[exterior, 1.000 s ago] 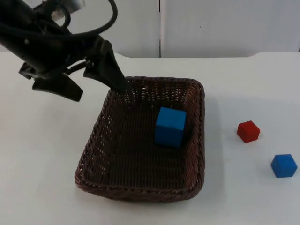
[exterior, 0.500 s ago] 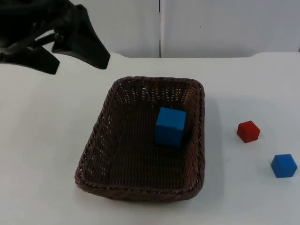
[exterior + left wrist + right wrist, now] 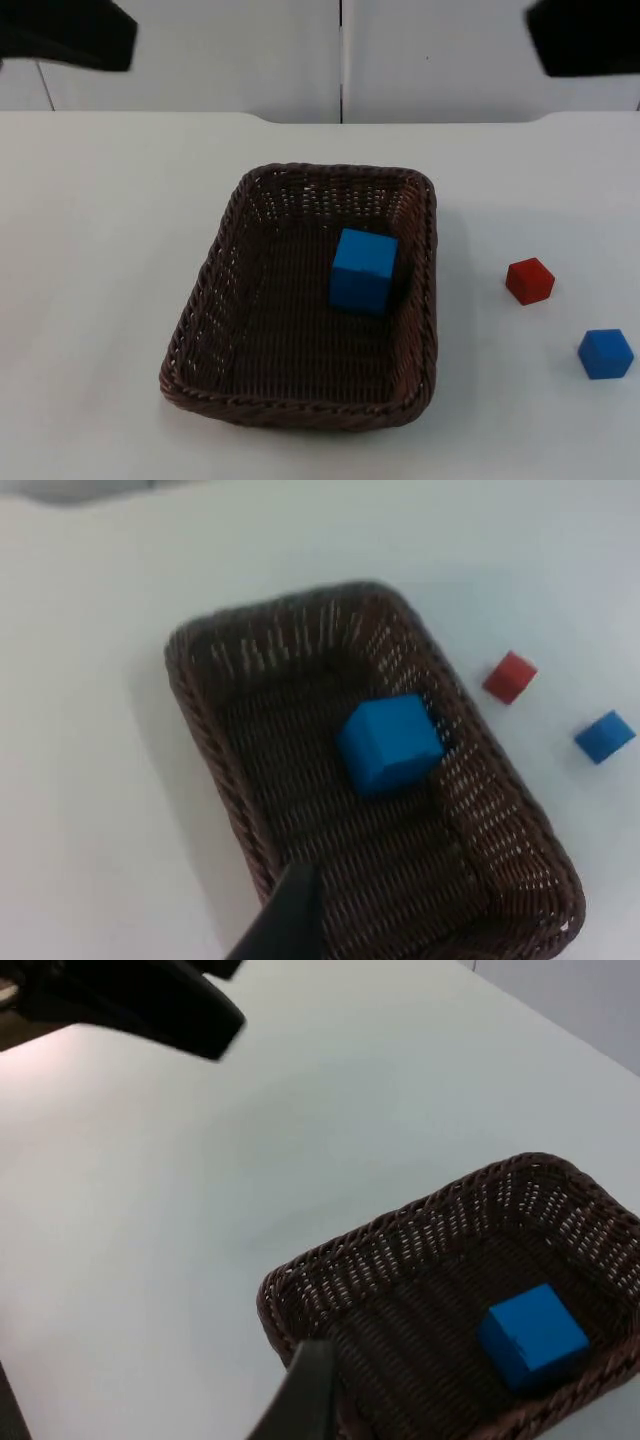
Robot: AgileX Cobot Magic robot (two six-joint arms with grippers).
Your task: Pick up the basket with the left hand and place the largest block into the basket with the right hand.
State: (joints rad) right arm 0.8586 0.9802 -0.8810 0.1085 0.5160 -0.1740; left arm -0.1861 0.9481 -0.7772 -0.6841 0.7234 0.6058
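Up at the far left of the top view, the left gripper [image 3: 65, 35] hangs high above the table as a dark shape cut by the frame; whether its fingers are spread or pressed together cannot be told. Well below and to its right, the basket [image 3: 200, 330] sits flat on the table, a rectangular tray of dark brown woven wicker with a braided rim and slanted, open-weave walls. Nothing grips it. Inside, against its right wall, lies the large blue block [image 3: 364, 270], a smooth matte cube with crisp edges; the left wrist view looks down on the same cube [image 3: 390, 743] lying in the wicker, far from the black fingertip there. Right of the basket, apart from it, a small red cube [image 3: 529, 280] rests on the table, and a small blue cube [image 3: 604, 353] lies nearer the camera, beyond it. At the far right the right gripper [image 3: 585, 35] moves high up, also cut by the frame, its fingers' state unclear. Underneath everything is the table [image 3: 100, 250], plain smooth white, ending at a pale grey partition wall [image 3: 440, 60] with one vertical seam.
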